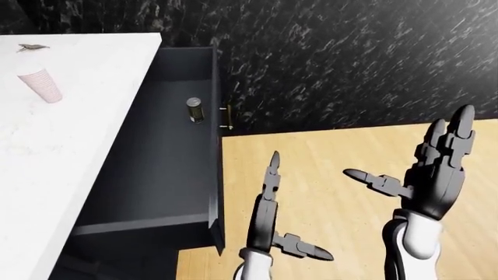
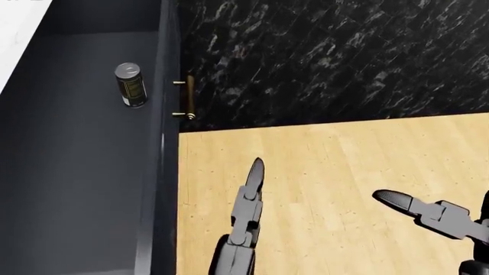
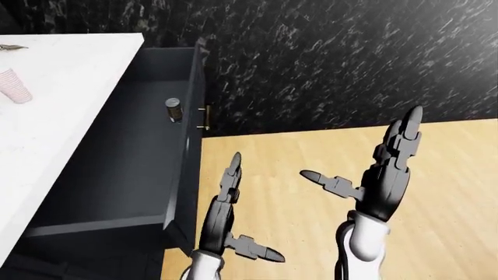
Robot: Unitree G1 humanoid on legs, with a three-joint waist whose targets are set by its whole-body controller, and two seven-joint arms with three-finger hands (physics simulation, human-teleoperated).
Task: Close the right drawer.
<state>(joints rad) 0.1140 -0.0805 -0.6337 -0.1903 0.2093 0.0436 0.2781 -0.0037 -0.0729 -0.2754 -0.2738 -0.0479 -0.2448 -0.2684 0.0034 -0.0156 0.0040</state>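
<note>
Our left hand (image 1: 268, 219) and right hand (image 1: 432, 169) both hang over the wooden floor (image 1: 342, 151) with fingers spread, grasping nothing. The right drawer (image 1: 167, 157) stands pulled open at the views' left, its brass handle (image 2: 187, 98) apart from our left fingertip, a can (image 2: 130, 85) upright inside.

No words, numbers or signs can be read anywhere. A small label is seen on the dark can (image 2: 130, 85) in the open drawer (image 1: 156, 169), but its print is too small and blurred to be made out. Nothing is written on the pink cup (image 1: 40, 84) near the worktop's (image 1: 54, 146) top left corner.
</note>
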